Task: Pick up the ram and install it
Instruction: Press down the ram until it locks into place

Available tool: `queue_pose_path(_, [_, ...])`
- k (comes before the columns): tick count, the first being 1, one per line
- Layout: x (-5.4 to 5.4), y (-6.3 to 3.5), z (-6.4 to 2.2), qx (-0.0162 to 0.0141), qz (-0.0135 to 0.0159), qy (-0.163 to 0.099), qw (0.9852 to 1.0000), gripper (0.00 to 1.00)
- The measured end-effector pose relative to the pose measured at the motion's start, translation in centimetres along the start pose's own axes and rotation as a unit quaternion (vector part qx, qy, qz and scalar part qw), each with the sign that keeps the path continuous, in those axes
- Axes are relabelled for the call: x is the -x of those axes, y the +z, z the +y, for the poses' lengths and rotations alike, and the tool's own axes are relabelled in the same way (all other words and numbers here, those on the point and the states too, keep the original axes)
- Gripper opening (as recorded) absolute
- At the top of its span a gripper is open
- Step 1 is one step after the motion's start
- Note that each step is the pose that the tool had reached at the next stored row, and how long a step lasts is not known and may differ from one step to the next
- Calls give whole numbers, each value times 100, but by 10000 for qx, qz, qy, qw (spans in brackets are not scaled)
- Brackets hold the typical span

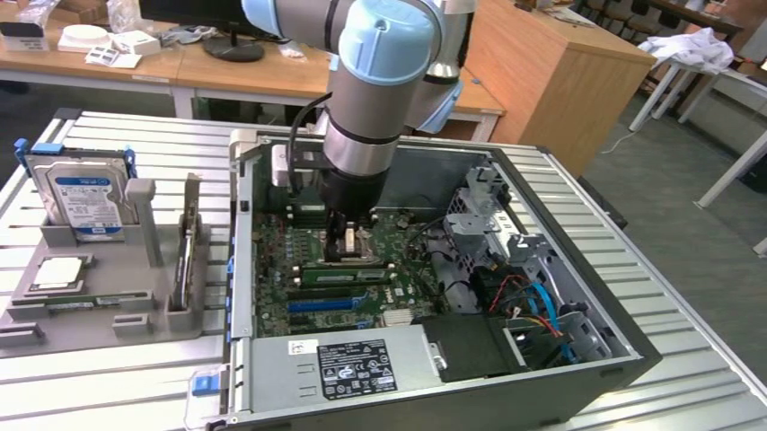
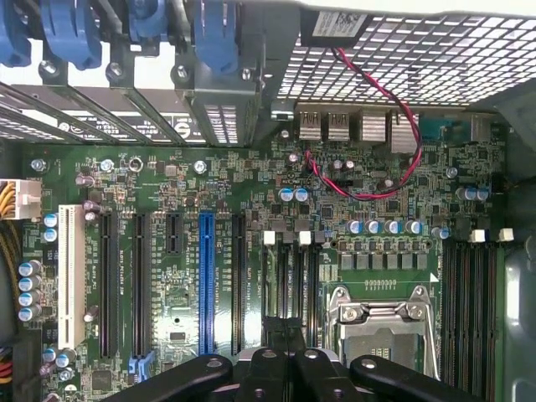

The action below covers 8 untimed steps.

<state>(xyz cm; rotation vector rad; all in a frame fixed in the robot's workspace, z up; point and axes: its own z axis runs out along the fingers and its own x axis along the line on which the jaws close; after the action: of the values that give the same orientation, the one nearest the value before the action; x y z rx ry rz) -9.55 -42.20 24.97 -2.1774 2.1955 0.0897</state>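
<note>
Tray point(image 1: 144, 310): at 9 o'clock of the case point(image 1: 623, 359).
Ram point(image 1: 344, 273): we see it lying along the memory slots, at 6 o'clock of the gripper.
Gripper point(image 1: 348, 241): fingers pressed together, low over the board point(image 2: 167, 167).
Progress: we judge pickup done; full seating we cannot confirm.

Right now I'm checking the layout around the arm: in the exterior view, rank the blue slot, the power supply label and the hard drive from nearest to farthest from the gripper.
1. Blue slot: on the board, just below the gripper.
2. Power supply label: at the case's front edge.
3. Hard drive: upright in the gray rack, far on the exterior view's left.
</note>
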Motion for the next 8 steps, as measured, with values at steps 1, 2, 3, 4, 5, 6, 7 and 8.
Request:
queue_pose_path(1, [0, 0, 4, 0, 0, 1, 10000, 11])
queue_pose_path(2, [0, 0, 7, 0, 0, 0, 10000, 11])
queue_pose_path(3, [0, 0, 10, 0, 0, 0, 10000, 11])
queue_pose_path(4, [0, 0, 10, 0, 0, -1, 10000, 11])
queue_pose_path(5, [0, 0, 10, -1, 0, -1, 10000, 11])
queue_pose_path(6, [0, 0, 11, 0, 0, -1, 10000, 11])
queue_pose_path(7, [0, 0, 11, 0, 0, -1, 10000, 11])
queue_pose_path(8, [-1, 1, 12, 0, 0, 0, 10000, 11])
